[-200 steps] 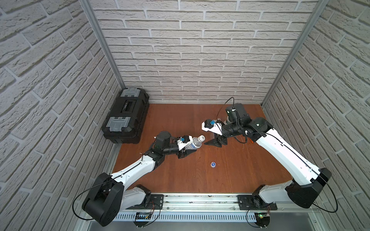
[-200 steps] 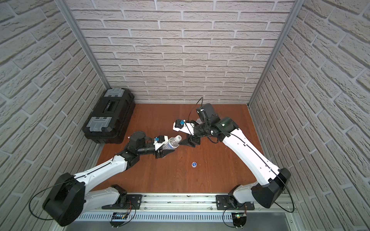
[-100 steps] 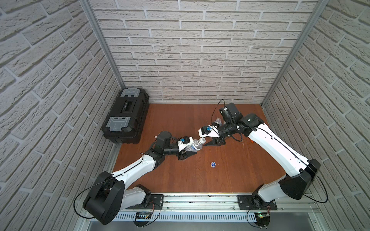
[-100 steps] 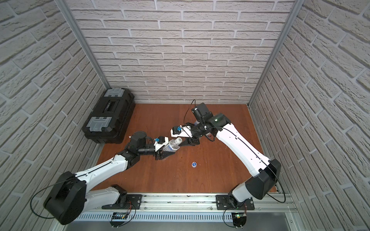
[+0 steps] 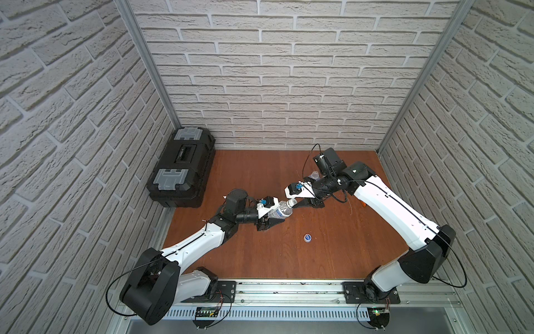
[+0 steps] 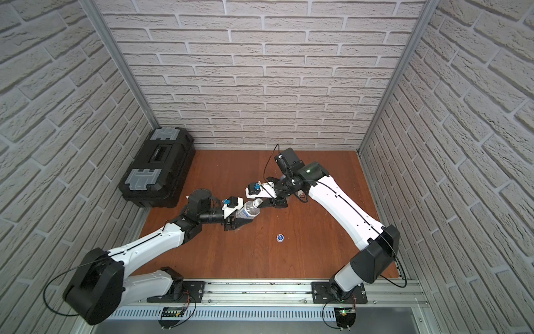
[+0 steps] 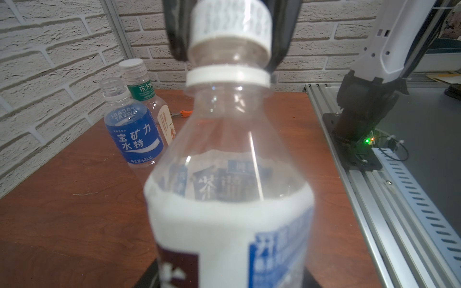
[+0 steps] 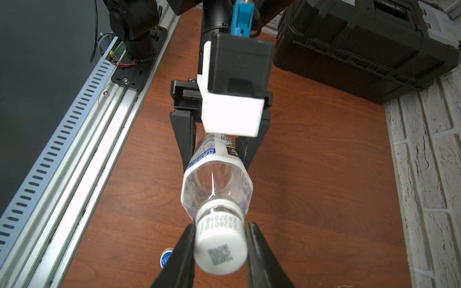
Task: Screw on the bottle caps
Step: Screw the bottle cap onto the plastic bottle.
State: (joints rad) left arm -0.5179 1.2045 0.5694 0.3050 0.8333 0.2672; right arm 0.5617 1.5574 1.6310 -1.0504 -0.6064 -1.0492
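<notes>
My left gripper (image 5: 278, 216) is shut on the white-labelled bottle (image 5: 279, 212) (image 7: 229, 224), holding it tilted above the wooden table. A small white cap (image 8: 220, 249) (image 7: 230, 22) sits on its neck. My right gripper (image 5: 294, 204) (image 8: 220, 251) is shut on that cap, one black finger on each side. The blue cap (image 5: 308, 237) (image 8: 166, 256) lies loose on the table in front of both grippers. At the back, the blue-labelled bottle (image 7: 133, 134) stands with a bare neck. The green-banded bottle (image 7: 147, 93) beside it wears a wider white cap (image 7: 131, 65).
A black toolbox (image 5: 182, 167) (image 8: 361, 42) lies at the table's left edge. A small orange thing (image 5: 364, 204) lies under my right arm. A metal rail (image 5: 289, 289) runs along the front edge. Brick walls close in the other sides.
My right gripper has closed its jaws round the white cap. The left gripper and bottle have barely shifted.
</notes>
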